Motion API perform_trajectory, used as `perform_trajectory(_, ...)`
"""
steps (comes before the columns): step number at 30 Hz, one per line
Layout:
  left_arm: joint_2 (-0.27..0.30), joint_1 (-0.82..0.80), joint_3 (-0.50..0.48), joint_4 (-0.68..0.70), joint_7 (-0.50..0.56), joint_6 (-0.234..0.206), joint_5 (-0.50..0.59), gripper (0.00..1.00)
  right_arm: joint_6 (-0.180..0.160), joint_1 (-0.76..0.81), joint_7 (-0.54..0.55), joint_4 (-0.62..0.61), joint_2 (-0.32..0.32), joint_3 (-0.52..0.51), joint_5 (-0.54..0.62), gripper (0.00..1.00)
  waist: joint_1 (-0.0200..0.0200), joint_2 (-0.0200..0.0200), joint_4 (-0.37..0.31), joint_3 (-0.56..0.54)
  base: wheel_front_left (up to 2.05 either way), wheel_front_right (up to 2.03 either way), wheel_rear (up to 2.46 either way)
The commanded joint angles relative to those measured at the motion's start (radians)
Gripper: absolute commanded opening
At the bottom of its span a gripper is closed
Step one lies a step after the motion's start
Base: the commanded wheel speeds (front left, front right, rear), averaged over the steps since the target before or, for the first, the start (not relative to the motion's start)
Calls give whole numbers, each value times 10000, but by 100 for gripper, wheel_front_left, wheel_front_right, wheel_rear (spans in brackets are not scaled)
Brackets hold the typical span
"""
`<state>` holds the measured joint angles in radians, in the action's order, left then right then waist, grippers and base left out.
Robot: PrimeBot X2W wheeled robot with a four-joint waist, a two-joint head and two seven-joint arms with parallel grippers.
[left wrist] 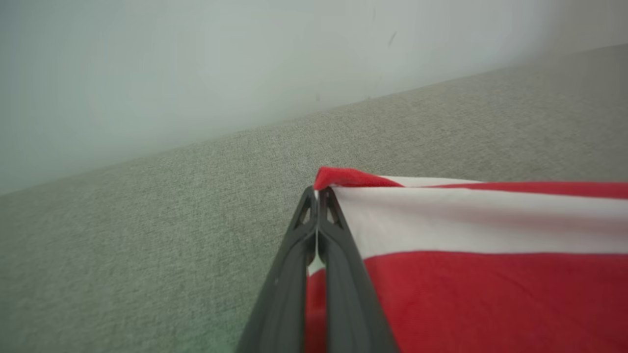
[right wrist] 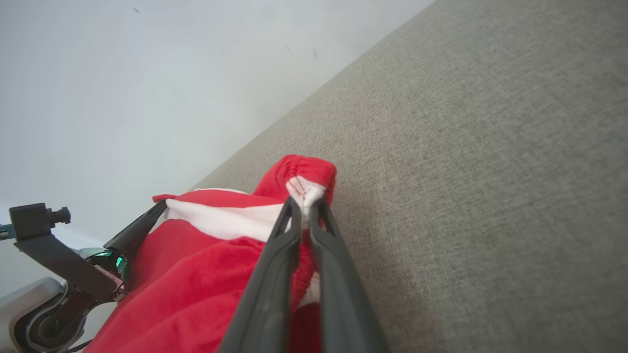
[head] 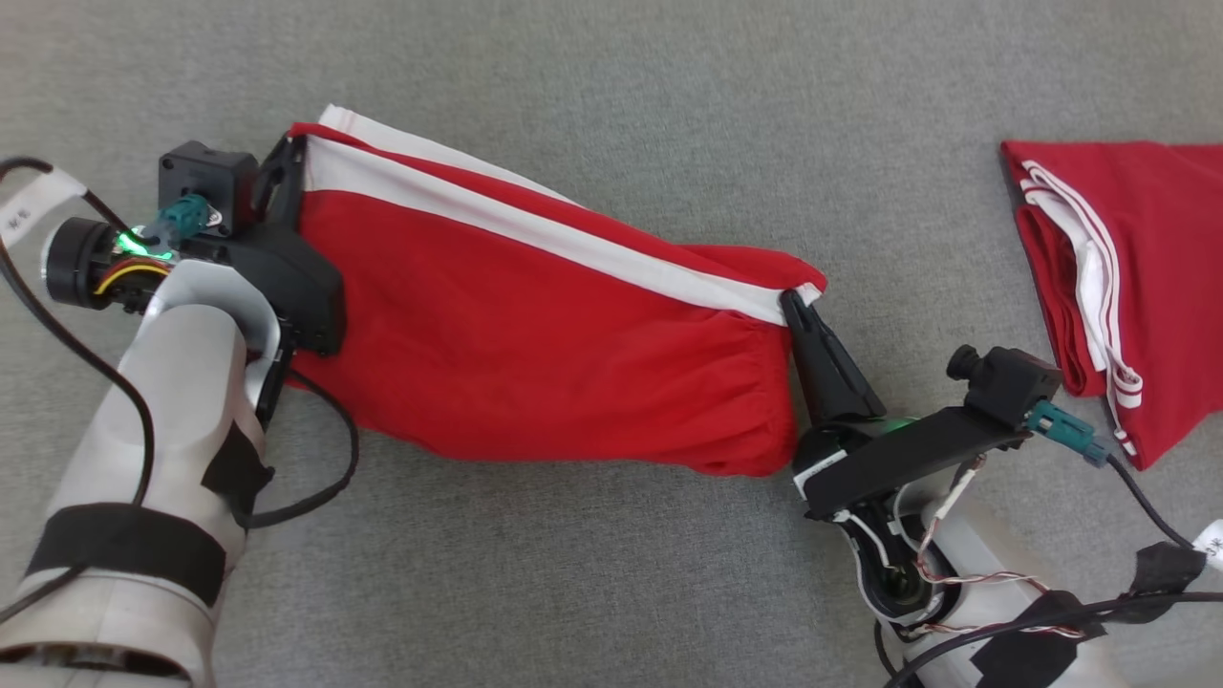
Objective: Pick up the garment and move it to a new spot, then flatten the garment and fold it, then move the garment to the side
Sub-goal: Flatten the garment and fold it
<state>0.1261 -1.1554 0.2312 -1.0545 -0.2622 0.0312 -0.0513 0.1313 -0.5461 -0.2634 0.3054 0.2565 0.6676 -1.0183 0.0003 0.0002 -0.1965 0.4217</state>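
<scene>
Two claws, both clenched on cloth. My left gripper (head: 285, 172) pinches the upper-left corner of the red soft fabric garment with a white stripe (head: 535, 344), fingers tight together on the white band. My right gripper (head: 795, 304) bites the bunched corner at centre right, where the stripe ends. The garment spans the middle of the head view, stretched between the two grips over the grey woven surface (head: 611, 86). I cannot tell whether its lower edge rests on that surface.

Handling, my guess: light, limp, no stiffness. It sags and wrinkles below the taut top edge, so it goes wherever the corners go. The gathered right end looks thicker and should grip well. The flat left corner is thinner and could slip if I tug hard. Best holds are the two stripe-end corners I have now.

Around: a folded red cloth with white trim (head: 1118, 287) lies at the right edge of the frame, near my right arm, so a sideways move that way could hit it. A black cable (head: 325, 478) loops off my left arm just under the garment's lower left and could snag. A pale wall (left wrist: 147, 73) stands behind the surface.
</scene>
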Motion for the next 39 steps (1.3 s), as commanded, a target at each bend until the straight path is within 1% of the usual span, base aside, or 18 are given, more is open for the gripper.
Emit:
perform_trajectory(1,120,-203,10,-340,-33,-151,100,0,-12,-119,-5,70,-175,-18,148,0,-3,-2,-228,324,0,0,0)
perform_trajectory(6,123,-506,111,-701,-32,-291,137,0,-6,-116,-1,164,-378,-27,287,0,-3,-2,-250,437,0,0,0)
perform_trajectory(8,111,-567,126,-677,-34,-356,109,0,-6,-145,0,168,-435,-43,327,7,-3,-2,-246,493,0,0,0)
perform_trajectory(9,101,-586,133,-612,-34,-363,82,0,-6,-151,2,170,-448,-55,363,18,-3,-2,-242,515,0,0,0)
perform_trajectory(10,83,-587,147,-543,-34,-373,65,0,-6,-150,2,177,-459,-68,396,33,-3,-2,-232,533,0,0,0)
perform_trajectory(11,67,-573,151,-480,-34,-358,37,14,-6,-157,2,212,-461,-125,461,80,-3,-2,-227,550,0,0,0)
perform_trajectory(12,60,-538,151,-388,-34,-348,13,32,-6,-167,2,232,-466,-181,560,100,-3,-2,-223,559,0,0,0)
perform_trajectory(13,50,-485,147,-285,-34,-348,2,55,-6,-149,2,238,-500,-273,625,100,-3,-2,-215,562,0,0,0)
perform_trajectory(14,30,-421,105,-196,-35,-328,-80,100,-6,-125,2,255,-527,-391,743,100,-3,-2,-213,562,0,0,0)
perform_trajectory(19,-53,-62,35,503,-35,-299,-244,100,-6,98,-1,207,-628,-1000,1293,100,-3,-2,-156,423,0,0,0)
perform_trajectory(22,-93,188,-94,854,-35,-342,-399,100,-6,250,-3,195,-677,-1699,1916,100,-3,-2,-106,277,0,0,0)
perform_trajectory(24,-81,366,-156,1010,-33,-336,-494,100,-6,413,-3,201,-747,-2320,2623,100,-3,-2,-67,155,0,0,0)
perform_trajectory(26,-82,526,-213,1054,-35,-291,-586,100,-6,560,-4,140,-771,-3050,3713,100,-3,-2,-32,42,0,0,0)
perform_trajectory(29,-57,809,-335,1000,-34,-283,-671,100,-6,1013,-3,-63,-1140,-4245,5133,100,-3,-2,26,-109,0,0,0)
perform_trajectory(31,-31,964,-391,876,-34,-236,-757,100,-6,1202,-3,-257,-1312,-4777,5852,100,-3,-2,46,-191,0,0,0)
perform_trajectory(34,-91,1147,-501,549,-34,-81,-987,100,-6,1586,-3,-411,-1555,-5215,6356,100,-3,-2,62,-320,0,0,0)
perform_trajectory(39,-172,1294,-650,-286,-34,127,-1308,100,-6,1952,-3,-521,-1729,-5482,6606,100,-3,-2,60,-488,0,0,0)
